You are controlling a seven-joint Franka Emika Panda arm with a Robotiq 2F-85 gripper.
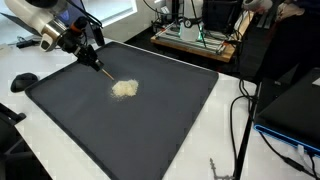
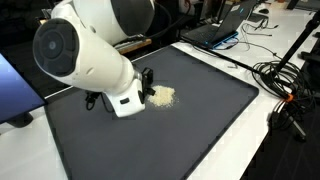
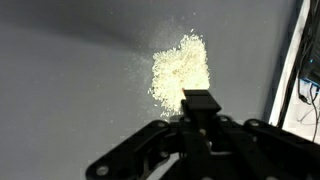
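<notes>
Far left over the matte black rectangular mat point(image 1: 150, 125): black metal pincer point(image 1: 93, 57), pressed together, seemingly pinching a thin pale stick point(image 1: 101, 68). Just right of its tip, a ragged, loose heap of pale grains point(image 1: 124, 88), mid-mat on the smooth white table point(image 1: 222, 115).

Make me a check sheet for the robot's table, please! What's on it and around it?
Surface: black mat on a white table.
Job's things: pale, grainy pile on the mat; thin stick, its tip close beside the pile.
Clutter: dark round thing beside the mat.
Grippers: gripper shut on the stick, above the mat.
Cables: black cables on the table past the mat's edge.
Surroundings: laptop; bench with electronics.
</notes>
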